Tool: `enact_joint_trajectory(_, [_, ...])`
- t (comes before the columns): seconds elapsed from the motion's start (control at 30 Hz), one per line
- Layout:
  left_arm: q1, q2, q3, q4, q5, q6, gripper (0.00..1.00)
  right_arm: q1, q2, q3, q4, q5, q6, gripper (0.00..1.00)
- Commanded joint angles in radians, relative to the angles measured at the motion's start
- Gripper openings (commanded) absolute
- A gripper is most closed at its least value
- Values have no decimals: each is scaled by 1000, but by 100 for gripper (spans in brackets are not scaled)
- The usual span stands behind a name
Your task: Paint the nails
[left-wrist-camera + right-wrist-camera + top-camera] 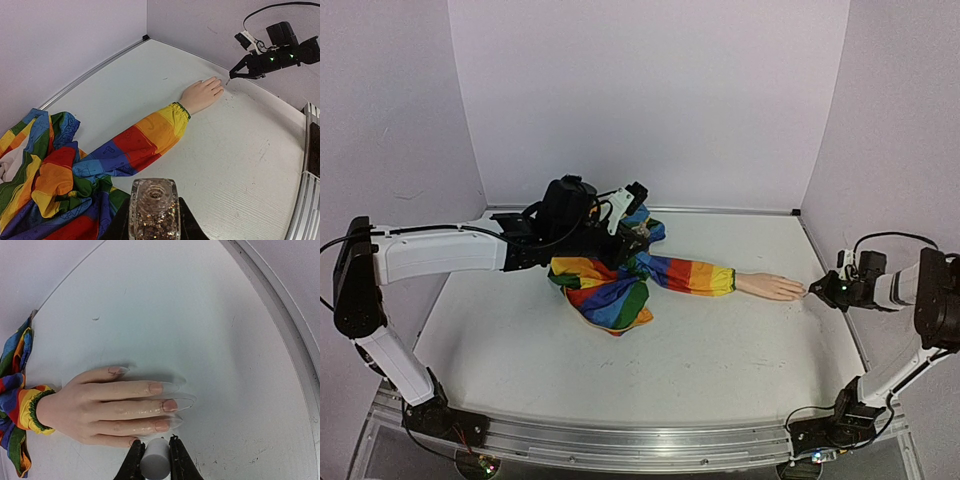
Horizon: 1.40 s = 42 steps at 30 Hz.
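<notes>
Left fingers (188, 223) tight on glittery glass bottle (153, 210), right fingers (178, 461) on smooth white cylinder (154, 465) beside glossy nails (169, 405)

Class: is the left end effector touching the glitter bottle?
Touching. The left wrist view shows the glitter bottle clamped between the fingers of the left end effector, no gap.

A lab test cell: plain lilac walls (70, 30) ahead of the left gripper (154, 227) enclose a white, rail-edged table (240, 150).
</notes>
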Motion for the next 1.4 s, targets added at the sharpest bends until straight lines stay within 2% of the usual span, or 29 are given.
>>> enact_joint_trajectory(0.0, [4,6,66,54,12,-8,0,-5,8,32,22,-28,-14,0])
enact_joint_trajectory(1.37, [5,32,96,54,28,1,0,-4,58,42,71,-55,5,0])
